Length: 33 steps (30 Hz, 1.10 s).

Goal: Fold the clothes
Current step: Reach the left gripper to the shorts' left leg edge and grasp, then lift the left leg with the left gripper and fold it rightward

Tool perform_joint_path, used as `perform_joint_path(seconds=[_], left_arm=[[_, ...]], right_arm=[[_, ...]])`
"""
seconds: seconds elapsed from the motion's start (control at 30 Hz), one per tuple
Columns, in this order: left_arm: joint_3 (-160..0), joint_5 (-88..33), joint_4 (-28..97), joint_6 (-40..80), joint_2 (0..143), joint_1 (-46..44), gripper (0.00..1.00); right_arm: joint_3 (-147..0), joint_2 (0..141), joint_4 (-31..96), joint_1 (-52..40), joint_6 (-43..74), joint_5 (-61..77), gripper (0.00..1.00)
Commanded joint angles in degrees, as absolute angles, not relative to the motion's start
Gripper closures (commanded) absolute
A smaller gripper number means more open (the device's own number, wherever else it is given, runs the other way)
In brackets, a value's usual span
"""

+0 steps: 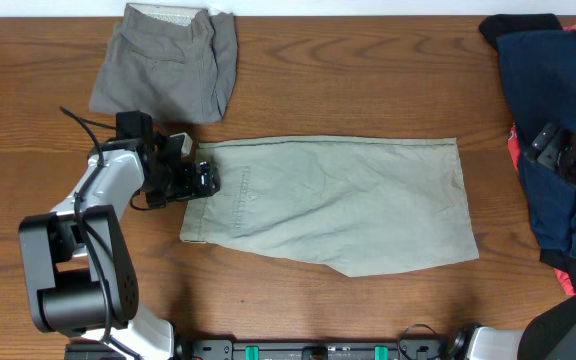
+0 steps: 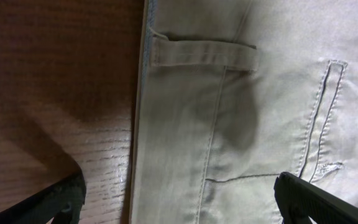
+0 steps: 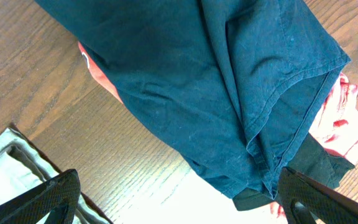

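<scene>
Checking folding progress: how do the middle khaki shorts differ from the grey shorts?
The khaki shorts are pale green, the grey shorts darker. The khaki shorts lie spread out long; the grey shorts sit as a compact folded bundle. The left gripper is over the khaki shorts' waistband, none near the grey shorts. Both lie on the table.

Brown wood-grain table (image 1: 368,80) under bright overhead light

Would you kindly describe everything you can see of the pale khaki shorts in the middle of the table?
The khaki shorts lie flat on the wooden table, waistband left, legs right, seemingly folded leg over leg. The cloth looks like lightly creased woven cotton. Up close: a belt loop, a stitched back pocket, a bluish inner waistband edge. The open left fingers straddle that edge.
</scene>
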State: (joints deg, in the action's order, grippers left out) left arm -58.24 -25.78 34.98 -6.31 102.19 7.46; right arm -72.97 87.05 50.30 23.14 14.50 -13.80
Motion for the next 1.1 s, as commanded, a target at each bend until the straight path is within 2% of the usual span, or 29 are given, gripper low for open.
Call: perform_joint_path(seconds=[0.0, 0.5, 0.57, 0.77, 1.07], left_arm=[[-59.05, -26.37, 35.14, -7.27, 104.22, 7.70, 0.02], [-54.04, -32.23, 37.21, -7.29, 108.36, 7.31, 0.01], [-53.78, -32.23, 37.12, -7.31, 108.36, 6.90, 0.05], [-53.78, -32.21, 36.51, -7.29, 108.36, 4.89, 0.32], [-53.78, -32.14, 36.12, -7.25, 108.36, 3.55, 0.81]], right_arm=[[-73.12, 86.59, 50.39, 23.62, 15.20, -14.57, 0.01], [-73.12, 86.59, 50.39, 23.62, 15.20, -14.57, 0.01], [-73.12, 86.59, 50.39, 23.62, 15.20, -14.57, 0.01], [-73.12, 86.59, 50.39, 23.62, 15.20, -14.57, 0.01], [-73.12, 86.59, 50.39, 23.62, 15.20, -14.57, 0.01]])
